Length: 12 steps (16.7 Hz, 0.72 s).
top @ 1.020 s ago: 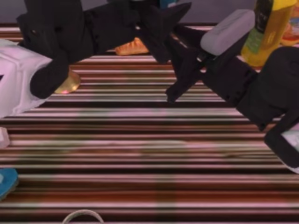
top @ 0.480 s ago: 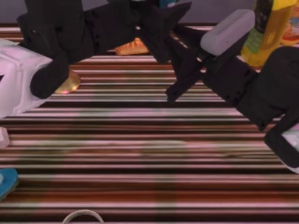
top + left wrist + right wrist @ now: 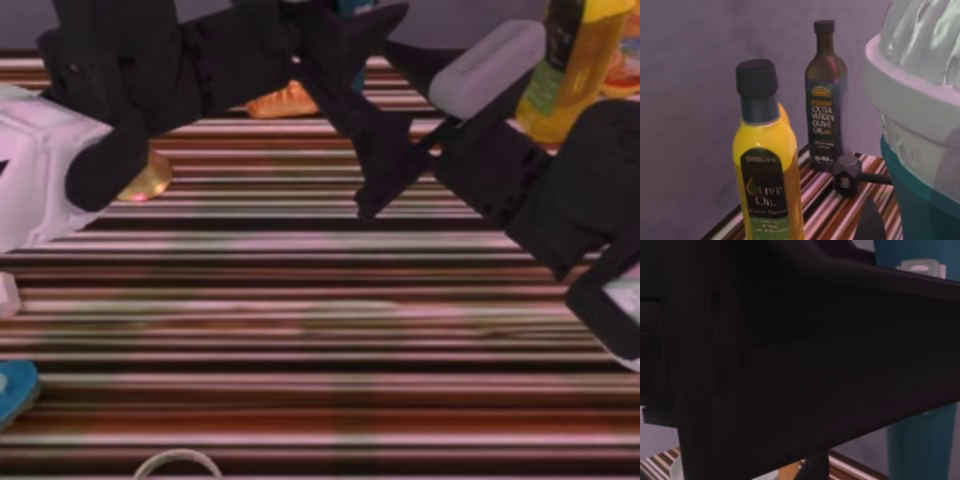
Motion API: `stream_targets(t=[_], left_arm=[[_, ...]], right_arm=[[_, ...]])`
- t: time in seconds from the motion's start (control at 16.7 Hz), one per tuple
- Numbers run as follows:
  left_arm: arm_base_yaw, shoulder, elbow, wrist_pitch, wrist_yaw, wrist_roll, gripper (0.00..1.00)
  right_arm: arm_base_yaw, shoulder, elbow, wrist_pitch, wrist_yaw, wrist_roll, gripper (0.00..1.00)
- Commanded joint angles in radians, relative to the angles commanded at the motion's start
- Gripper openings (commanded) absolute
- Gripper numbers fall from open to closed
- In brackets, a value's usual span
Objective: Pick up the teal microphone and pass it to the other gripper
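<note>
**Handover is tight: your two hands are crowded together at the far edge of the table.**
Your left hand (image 3: 335,45) appears to be grasping the teal microphone (image 3: 920,140), which stands upright in the air, though its fingers are hidden. Your right hand (image 3: 385,140) is just beside it with fingers spread and released. The right wrist view is mostly blocked by a black arm, so you could misjudge the closing line, clip the left hand, or pinch only the white head. Letting go early would drop the microphone. The yellow bottle (image 3: 767,170) reads "Olive Oil" and the dark bottle (image 3: 825,100) "Extra Virgin Olive Oil"; smaller print is unreadable.
</note>
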Motion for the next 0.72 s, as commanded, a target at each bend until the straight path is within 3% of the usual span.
stream_targets(t=[0.12,0.72], left_arm=[[0.0,0.0,0.0,0.0,0.0,0.0,0.0],[0.011,-0.009,-0.002,-0.002,0.008,0.003,0.0]], right_arm=[[0.0,0.0,0.0,0.0,0.0,0.0,1.0],[-0.004,-0.012,-0.019,0.001,-0.002,-0.002,1.0]])
